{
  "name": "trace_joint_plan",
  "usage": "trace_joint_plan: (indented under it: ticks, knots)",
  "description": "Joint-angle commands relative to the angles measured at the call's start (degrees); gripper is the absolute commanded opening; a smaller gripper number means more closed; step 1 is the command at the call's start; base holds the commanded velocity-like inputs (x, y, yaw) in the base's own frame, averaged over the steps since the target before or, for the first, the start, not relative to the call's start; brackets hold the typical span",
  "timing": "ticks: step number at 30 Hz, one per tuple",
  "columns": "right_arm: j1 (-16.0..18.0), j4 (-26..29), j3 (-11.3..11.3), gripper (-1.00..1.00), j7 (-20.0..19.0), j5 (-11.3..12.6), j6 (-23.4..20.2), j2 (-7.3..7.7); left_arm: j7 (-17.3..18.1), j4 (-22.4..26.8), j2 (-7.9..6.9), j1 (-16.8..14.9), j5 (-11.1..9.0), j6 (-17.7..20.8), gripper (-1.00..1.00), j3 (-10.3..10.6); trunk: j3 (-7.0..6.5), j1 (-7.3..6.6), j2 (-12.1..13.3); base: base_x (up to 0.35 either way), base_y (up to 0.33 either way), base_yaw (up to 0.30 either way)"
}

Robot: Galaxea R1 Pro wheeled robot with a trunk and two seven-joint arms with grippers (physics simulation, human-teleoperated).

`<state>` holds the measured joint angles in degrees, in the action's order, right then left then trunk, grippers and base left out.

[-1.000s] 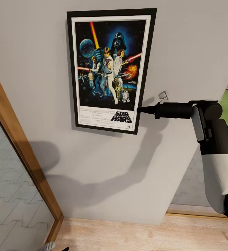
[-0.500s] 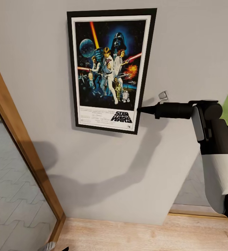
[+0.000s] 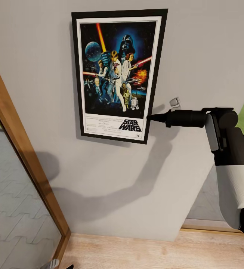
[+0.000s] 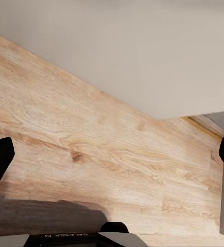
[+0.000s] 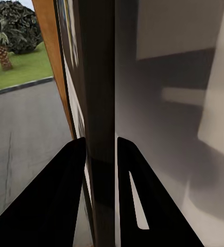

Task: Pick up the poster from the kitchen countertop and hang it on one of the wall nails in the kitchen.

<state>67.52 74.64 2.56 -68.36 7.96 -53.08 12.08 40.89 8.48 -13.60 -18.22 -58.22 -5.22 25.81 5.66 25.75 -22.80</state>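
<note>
A big grey wall (image 3: 196, 45) took up most of the head view. Below it, along the bottom of the frame, lay a light wooden floor (image 3: 155, 250), and the left wrist view looked down at the same floor (image 4: 91, 149) where it met the wall (image 4: 142, 46). At the left side of the head view stood a tall window with a wooden frame (image 3: 21, 149), and grey paving showed through the glass.

The poster (image 3: 118, 74) was held in front of the wall in the upper middle of the frame. It had a thin black frame, a white border, dark blue art and the words "STAR WARS" near its bottom.

The right arm (image 3: 234, 168) came in from the right side, white and black. The right gripper (image 3: 150, 117) reached to the poster's lower right edge. In the right wrist view its two black fingers (image 5: 65, 195) were pinching the dark edge of the poster (image 5: 99, 77), one on each side.

A small grey part of the right arm stuck out just above the gripper, right of the poster.

The left gripper (image 4: 112, 154) was spread wide over the floor, with a dark tip at each side of its view.
</note>
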Motion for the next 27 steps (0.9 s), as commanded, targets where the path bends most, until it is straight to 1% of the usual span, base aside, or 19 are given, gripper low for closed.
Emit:
trace_joint_plan:
  ticks: [1, 9, 27]
  knots:
    - [0.1, 0.0, 0.1, -1.0, 0.0, 0.4, -0.4, 0.05, 0.1, 0.0, -0.02, -0.1, -0.2, -0.5, 1.0, 0.5, 0.13, 0.04, -0.1, 0.0, 0.024, 0.0]
    - [0.1, 0.0, 0.1, -1.0, 0.0, 0.4, -0.4, 0.05, 0.1, 0.0, -0.02, -0.1, -0.2, -0.5, 1.0, 0.5, 0.13, 0.04, -0.1, 0.0, 0.071, 0.0]
    - [0.1, 0.0, 0.1, -1.0, 0.0, 0.4, -0.4, 0.05, 0.1, 0.0, -0.04, -0.1, -0.2, -0.5, 1.0, 0.5, 0.13, 0.04, -0.1, 0.0, 0.006, 0.0]
